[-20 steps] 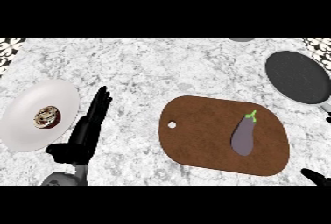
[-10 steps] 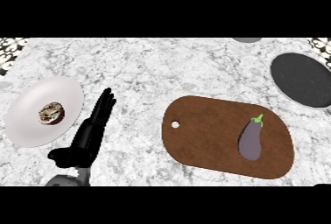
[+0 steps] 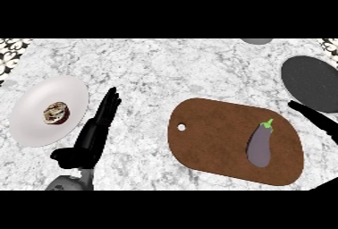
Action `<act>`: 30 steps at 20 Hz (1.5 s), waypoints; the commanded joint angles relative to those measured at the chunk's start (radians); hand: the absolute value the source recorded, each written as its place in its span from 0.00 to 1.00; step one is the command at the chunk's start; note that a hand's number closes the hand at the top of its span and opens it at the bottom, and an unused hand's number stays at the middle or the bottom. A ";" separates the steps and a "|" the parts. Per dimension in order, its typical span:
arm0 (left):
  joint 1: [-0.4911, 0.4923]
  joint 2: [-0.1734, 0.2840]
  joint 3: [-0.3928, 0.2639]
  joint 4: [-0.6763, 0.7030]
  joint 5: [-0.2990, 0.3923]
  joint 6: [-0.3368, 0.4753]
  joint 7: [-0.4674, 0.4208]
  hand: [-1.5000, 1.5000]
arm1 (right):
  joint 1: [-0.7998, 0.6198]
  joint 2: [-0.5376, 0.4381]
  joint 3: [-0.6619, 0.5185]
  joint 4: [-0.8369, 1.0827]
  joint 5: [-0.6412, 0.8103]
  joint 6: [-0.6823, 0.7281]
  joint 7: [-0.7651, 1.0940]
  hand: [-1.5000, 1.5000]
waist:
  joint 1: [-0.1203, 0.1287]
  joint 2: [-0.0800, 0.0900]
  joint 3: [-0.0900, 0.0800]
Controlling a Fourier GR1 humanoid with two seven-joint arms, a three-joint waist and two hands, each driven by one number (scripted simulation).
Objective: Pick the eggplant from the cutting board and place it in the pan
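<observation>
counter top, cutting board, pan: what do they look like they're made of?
Counter: looks like polished marble or granite, white with grey veining. Cutting board: likely wood, matte brown with faint grain and a hanging hole. Pan: dark grey, matte, probably coated metal; the look leaves that open.

The left hand (image 3: 89, 138) is matt black all over, with long slim fingers and a stubby thumb, joined to a rounded grey forearm (image 3: 66, 182). Of the right hand (image 3: 315, 117) only slim black fingers show at the view's right edge.
</observation>
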 commanded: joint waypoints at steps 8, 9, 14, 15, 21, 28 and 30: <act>0.024 -0.060 0.008 0.003 -0.061 0.016 -0.014 0.50 | -0.161 0.231 0.187 0.115 0.245 0.122 0.172 0.00 | -0.025 -0.005 0.001; 0.070 -0.017 0.025 -0.024 -0.036 -0.030 -0.021 0.50 | -0.166 0.278 0.236 0.095 0.273 0.106 0.234 0.00 | -0.023 -0.005 0.001; 0.065 0.017 0.108 -0.040 0.002 -0.108 0.006 0.50 | -0.138 0.304 0.113 0.119 0.293 0.191 0.181 0.00 | -0.028 -0.006 0.001; 0.044 -0.057 0.061 -0.003 -0.054 -0.049 -0.011 0.50 | -0.083 0.341 0.149 0.125 0.365 0.155 0.143 0.00 | -0.030 -0.005 0.001; 0.075 -0.030 0.094 -0.106 -0.041 -0.084 0.046 0.50 | -0.154 0.439 0.093 0.222 0.392 0.165 0.113 0.00 | -0.025 -0.005 0.001; 0.063 -0.088 0.094 -0.032 -0.102 -0.085 -0.004 0.50 | -0.106 0.506 0.072 0.215 0.493 0.221 0.106 0.00 | -0.029 -0.006 0.001; -0.009 -0.068 0.156 0.065 -0.064 -0.120 -0.021 0.50 | -0.190 0.535 0.080 0.399 0.525 0.193 0.043 0.00 | -0.027 -0.004 0.001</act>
